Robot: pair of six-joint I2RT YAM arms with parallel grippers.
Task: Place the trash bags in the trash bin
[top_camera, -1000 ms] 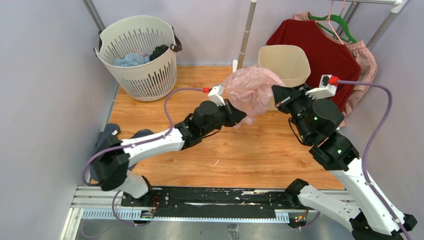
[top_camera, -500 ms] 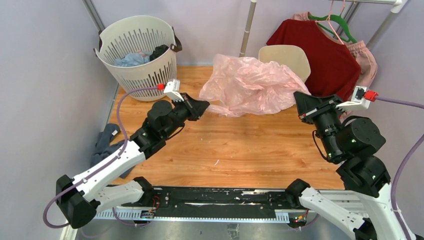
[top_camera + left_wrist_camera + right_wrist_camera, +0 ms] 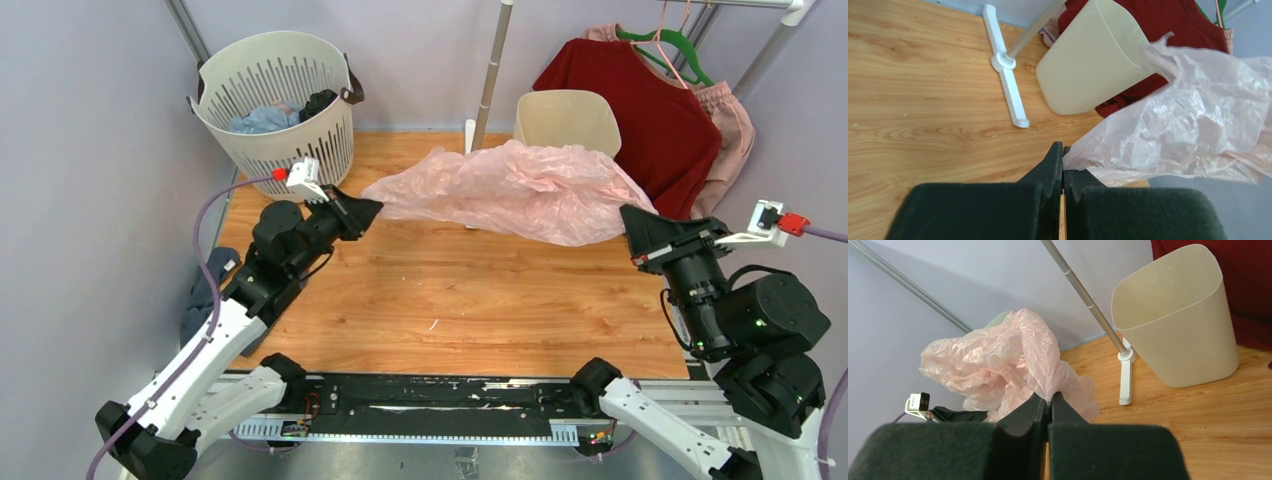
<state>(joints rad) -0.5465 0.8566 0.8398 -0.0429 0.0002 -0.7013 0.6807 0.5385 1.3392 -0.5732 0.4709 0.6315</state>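
Left fingers: the left gripper was pressed together, pinching the left edge of the trash bag.
Right fingers: the right gripper was likewise squeezed shut on a fold at the bag's right edge.
Bag: it hung stretched between the two grippers above the wooden table, just near of the trash bin and not in it.
Just changed: a second before, the bag was a bunched ball held between grippers close together by the bin; the arms had since drawn apart to left and right, pulling the film out wide.
Meaning: the bag seemed spread ready for lowering, but the move into the bin was all yet to do.
Bin: upright at the far right, its inside bare in the right wrist view.
Around: a slotted white basket with clothes at far left; a red shirt hanging behind the bin.
In the way: the rack pole stood just left of the bin, where the wide film could probably snag.
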